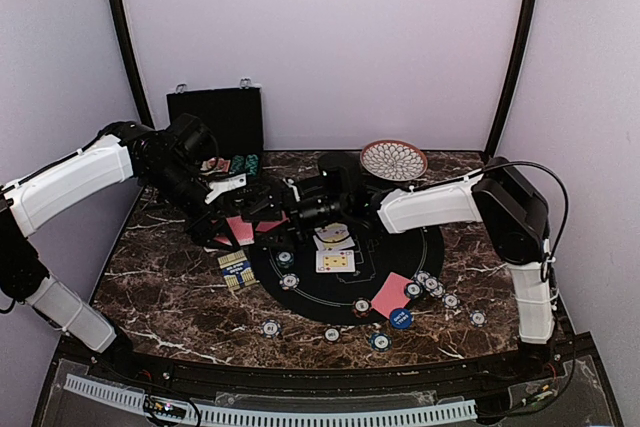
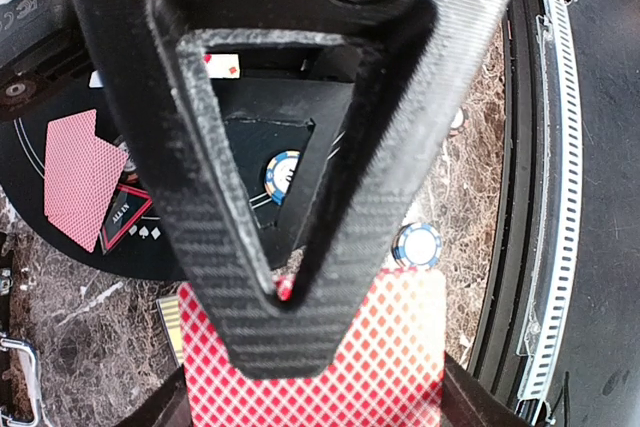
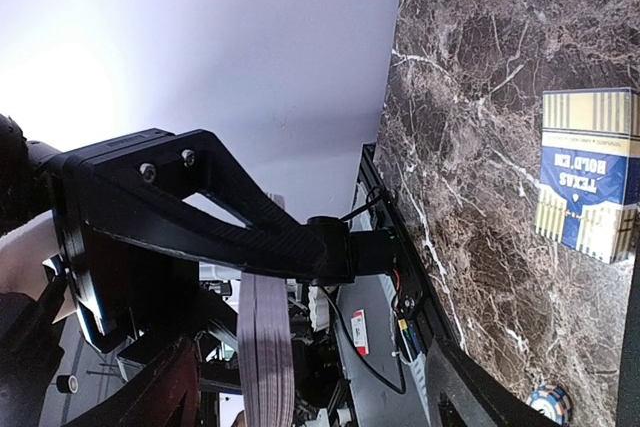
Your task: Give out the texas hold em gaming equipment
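Red-backed deck (image 2: 330,357) sits clamped in the left gripper (image 2: 285,297) beside the black mat (image 1: 430,247); the right gripper (image 3: 320,387), jaws apart, should pinch one card only.

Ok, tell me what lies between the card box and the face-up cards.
Two striped chips on the black mat, between card box and face-up cards; top view.

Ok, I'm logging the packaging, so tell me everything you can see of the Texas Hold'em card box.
The Texas Hold'em card box is a small, flat rectangular carton, apparently printed cardboard. It has cream-and-gold stripes, a blue panel and the words TEXAS HOLD EM. It lies flat, printed face up, on the dark marble table, just left of the round black mat. Whether it touches the mat's edge is unclear. Nothing rests on it.
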Controlling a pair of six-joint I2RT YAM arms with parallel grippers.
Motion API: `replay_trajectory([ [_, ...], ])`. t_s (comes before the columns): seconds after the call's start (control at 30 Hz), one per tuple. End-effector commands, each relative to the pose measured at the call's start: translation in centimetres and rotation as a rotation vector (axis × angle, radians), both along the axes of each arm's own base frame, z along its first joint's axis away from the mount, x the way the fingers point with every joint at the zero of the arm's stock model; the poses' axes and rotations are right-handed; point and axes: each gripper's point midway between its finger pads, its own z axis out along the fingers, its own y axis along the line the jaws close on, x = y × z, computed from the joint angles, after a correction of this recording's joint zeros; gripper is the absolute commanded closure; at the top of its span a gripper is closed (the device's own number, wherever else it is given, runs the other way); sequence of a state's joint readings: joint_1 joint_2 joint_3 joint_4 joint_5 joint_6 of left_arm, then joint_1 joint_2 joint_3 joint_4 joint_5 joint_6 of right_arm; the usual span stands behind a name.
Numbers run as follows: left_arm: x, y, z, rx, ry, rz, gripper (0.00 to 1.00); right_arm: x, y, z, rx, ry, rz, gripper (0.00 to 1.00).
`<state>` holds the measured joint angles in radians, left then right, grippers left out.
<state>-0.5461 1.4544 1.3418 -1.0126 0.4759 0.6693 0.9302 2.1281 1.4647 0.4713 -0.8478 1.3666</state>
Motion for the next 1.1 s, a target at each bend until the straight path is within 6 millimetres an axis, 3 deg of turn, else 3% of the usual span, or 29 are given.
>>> replay_trajectory([
  [0.0, -0.6, -0.2, 1.6, -0.052, -0.024, -0.017, 1.00, -0.4, 0.4, 2.3, 0.052, -0.042, 0.005, 0.23],
  [0.37, -0.4, -0.4, 1.7, -0.057, -0.022, -0.017, 1.00, -0.9, 2.7, 1.9, 0.047, -0.027, 0.042, 0.27],
  [0.7, -0.4, -0.4, 1.7, -0.055, -0.030, -0.019, 1.00, -0.9, 3.6, -0.1, -0.023, -0.026, 0.051, 0.34],
  [1.07, -0.3, -0.3, 1.8, -0.052, -0.036, -0.017, 1.00, 0.3, 1.8, -2.1, -0.112, -0.030, 0.014, 0.40],
])
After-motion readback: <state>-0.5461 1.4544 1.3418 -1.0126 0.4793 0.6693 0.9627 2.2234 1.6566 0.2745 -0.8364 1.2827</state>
